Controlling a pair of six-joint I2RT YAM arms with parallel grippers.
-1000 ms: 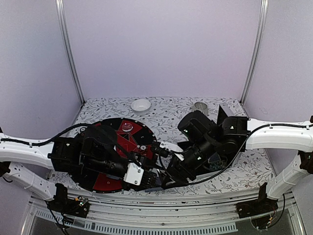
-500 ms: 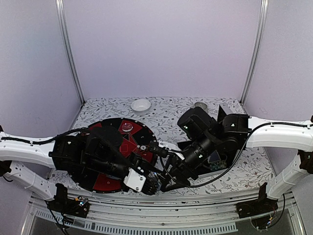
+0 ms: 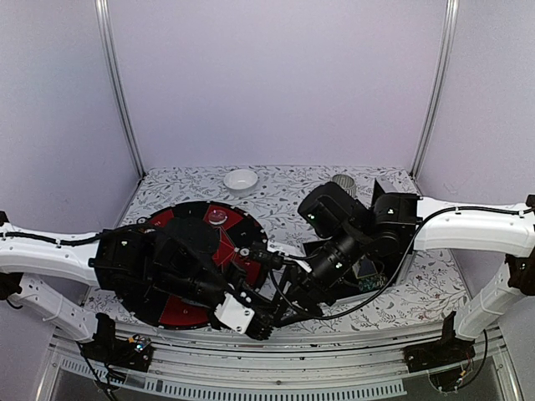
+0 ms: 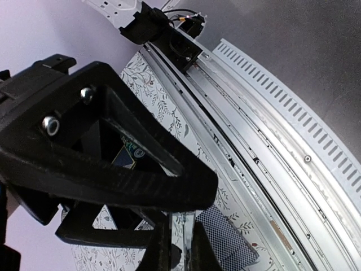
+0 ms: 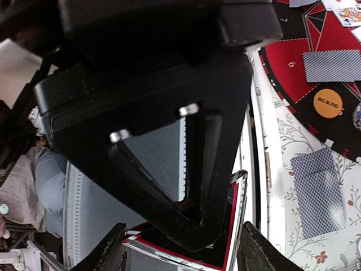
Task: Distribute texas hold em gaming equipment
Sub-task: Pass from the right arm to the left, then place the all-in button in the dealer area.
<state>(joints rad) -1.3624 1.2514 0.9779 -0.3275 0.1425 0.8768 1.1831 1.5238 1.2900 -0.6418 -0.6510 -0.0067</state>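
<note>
Playing cards [image 5: 333, 65] with a grey-blue patterned back are seen in the right wrist view. One is laid on the round black and red mat [image 5: 282, 62]. A second card [image 5: 316, 192] is laid on the flowered table cloth [image 3: 292, 196], just beside the mat rim. An orange disc [image 5: 328, 103] marked BIG BLIND is placed on the mat between them.

In the top view the mat is found toward 9 o'clock on the table, a white bowl [image 3: 241, 179] at 12 o'clock and a ribbed grey cup [image 3: 343, 181] at about 1 o'clock.

Both arms are bent inward and are brought together at 6 o'clock, close to the near edge. The left arm is stretched in from 9 o'clock, with its wrist turned toward 5 o'clock. The right arm is stretched in from 3 o'clock, with its wrist tilted down toward 7 o'clock.

The left gripper [image 4: 181, 254] is almost closed, and a thin pale strip [image 4: 183, 226] is pinched between its fingers; what the strip belongs to cannot be told. The right gripper [image 5: 183, 257] is held half wide, and a flat box [image 5: 225, 254] with a red and black rim is clasped between its fingers.
</note>
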